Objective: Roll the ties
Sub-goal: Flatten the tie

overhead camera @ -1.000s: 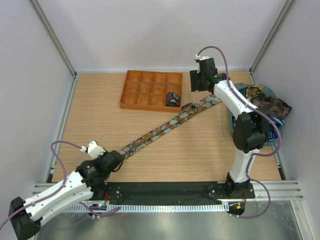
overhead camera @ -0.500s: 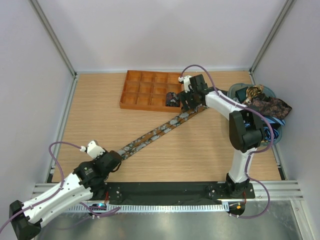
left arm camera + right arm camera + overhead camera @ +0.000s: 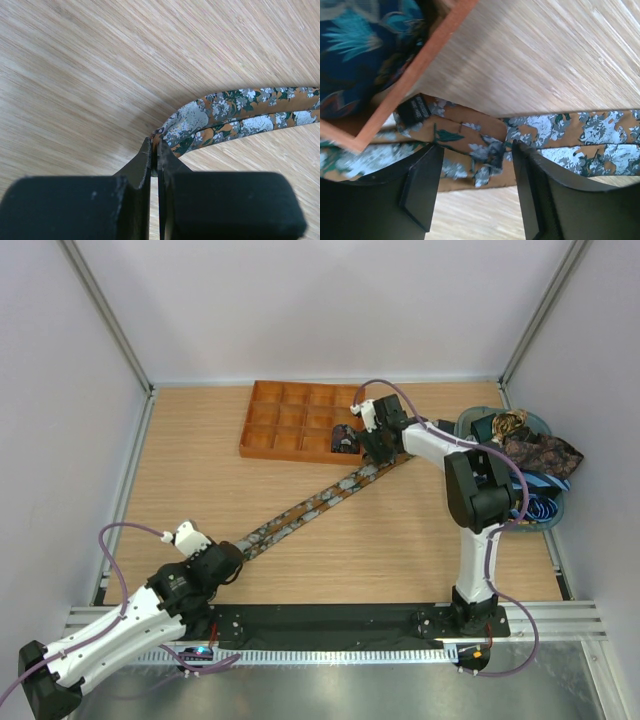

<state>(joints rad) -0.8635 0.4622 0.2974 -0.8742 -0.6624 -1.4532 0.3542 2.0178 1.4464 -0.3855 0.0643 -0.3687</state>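
A brown-gold paisley tie (image 3: 310,505) lies stretched diagonally across the table. My left gripper (image 3: 232,558) is shut on its narrow end near the front left; in the left wrist view the jaws (image 3: 155,156) pinch the fabric and the tie (image 3: 240,112) runs off to the right. My right gripper (image 3: 378,454) stands open low over the tie's other end, beside the tray's corner. In the right wrist view the fingers (image 3: 477,165) straddle a folded-over piece of the tie (image 3: 470,135) without pressing on it. A rolled tie (image 3: 346,438) sits in a tray compartment.
The orange gridded tray (image 3: 290,410) stands at the back centre, and its corner (image 3: 420,65) is close to my right fingers. A blue basket (image 3: 548,502) at the right wall holds a heap of loose ties (image 3: 535,452). Walls enclose the table on three sides.
My right arm swung left from the back right and came down over the tie's far end by the tray. That end lies as it did before. The left arm stayed put.
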